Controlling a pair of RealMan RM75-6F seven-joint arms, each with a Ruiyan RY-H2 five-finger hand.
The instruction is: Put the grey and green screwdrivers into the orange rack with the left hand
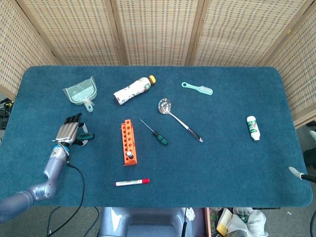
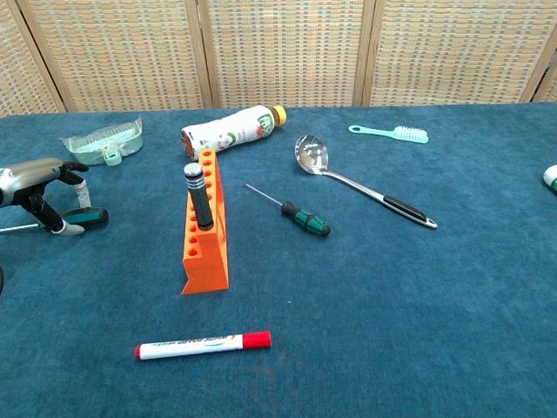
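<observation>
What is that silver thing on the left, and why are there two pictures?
That is a robot's left hand on a metal arm. One camera looks down from its head, one looks out from its chest, at the same blue table. The hand's fingers curl over a green screwdriver lying there; I can't tell if it grips it. A grey screwdriver stands in the orange rack. Another green one, a spoon, bottle and marker lie around.

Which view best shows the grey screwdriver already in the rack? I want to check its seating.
The chest view: the grey screwdriver stands upright in the orange rack, handle seen side-on. The head view shows only its top.
</observation>
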